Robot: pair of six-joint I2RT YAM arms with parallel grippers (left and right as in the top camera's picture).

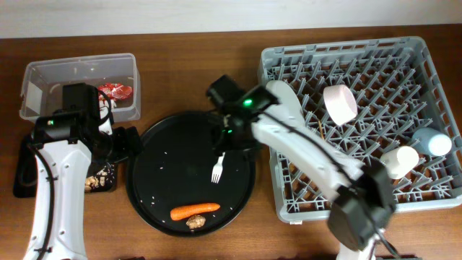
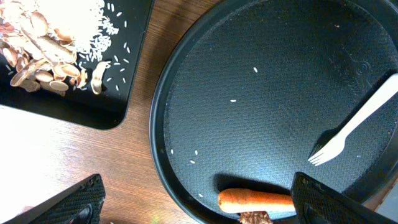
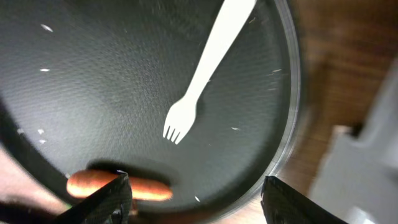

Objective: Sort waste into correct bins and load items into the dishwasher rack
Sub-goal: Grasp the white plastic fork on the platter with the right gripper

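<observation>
A white fork (image 1: 217, 170) lies on the round black tray (image 1: 155, 209), with an orange carrot (image 1: 193, 210) and a small brown lump (image 1: 194, 222) near its front edge. My right gripper (image 1: 229, 137) hangs open above the fork (image 3: 199, 87); the carrot (image 3: 152, 190) shows by its left finger (image 3: 196, 193). My left gripper (image 1: 126, 142) is open and empty over the tray's left rim (image 2: 199, 193), with the carrot (image 2: 255, 200), the lump (image 2: 254, 218) and the fork (image 2: 354, 124) to its right. The red wrapper (image 1: 115, 91) lies in the clear tub (image 1: 79, 68). Rice-like scraps (image 2: 68, 31) lie in the shallow black tray (image 2: 134, 62).
The grey rack (image 1: 404, 50) fills the right side and holds a white bowl (image 1: 339, 102), a light blue cup (image 1: 433, 142) and a small white cup (image 1: 401, 160). The left arm covers part of the shallow black tray (image 1: 22, 180). A few rice grains dot the round tray.
</observation>
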